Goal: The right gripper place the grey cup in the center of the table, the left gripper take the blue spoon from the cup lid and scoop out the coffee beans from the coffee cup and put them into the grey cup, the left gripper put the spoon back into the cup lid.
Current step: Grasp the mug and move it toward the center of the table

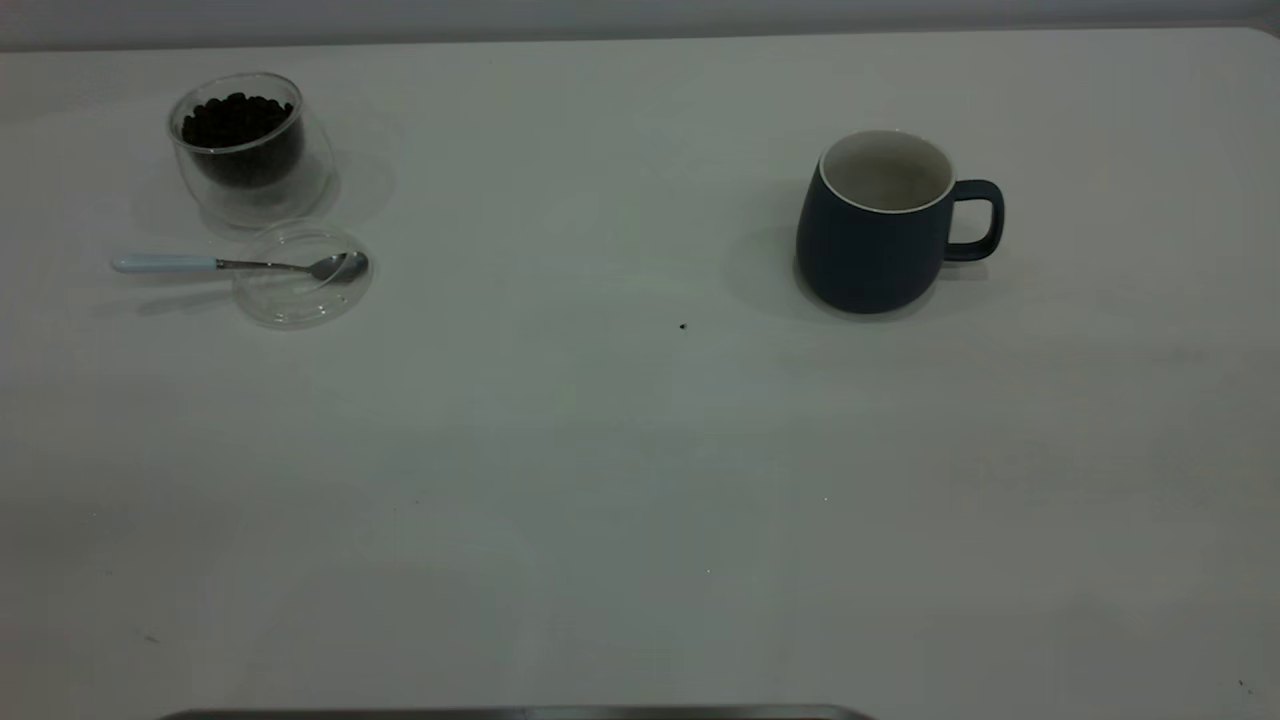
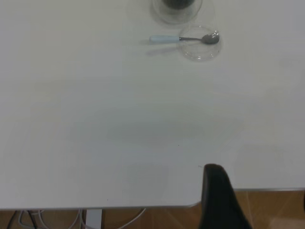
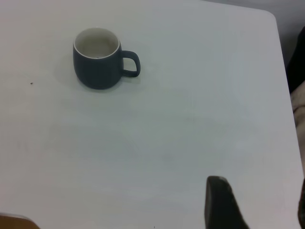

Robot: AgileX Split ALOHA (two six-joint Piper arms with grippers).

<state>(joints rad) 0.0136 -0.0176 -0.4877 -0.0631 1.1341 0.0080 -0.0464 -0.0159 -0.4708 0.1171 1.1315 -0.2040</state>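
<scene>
Both tools hang back over the near desk (image 1: 620, 480) edge, holding nothing; the left is open, the right part open. The mug (image 1: 875, 225) stands right; the spoon (image 1: 240, 264) rests across the lid (image 1: 300, 300) beside the bean-filled glass (image 1: 250, 150).

The coffee cup (image 1: 250, 150) stands far left, the cup lid (image 1: 300, 275) just before it (blue spoon (image 1: 240, 264) across it), the grey cup (image 1: 880, 225) well right.
</scene>
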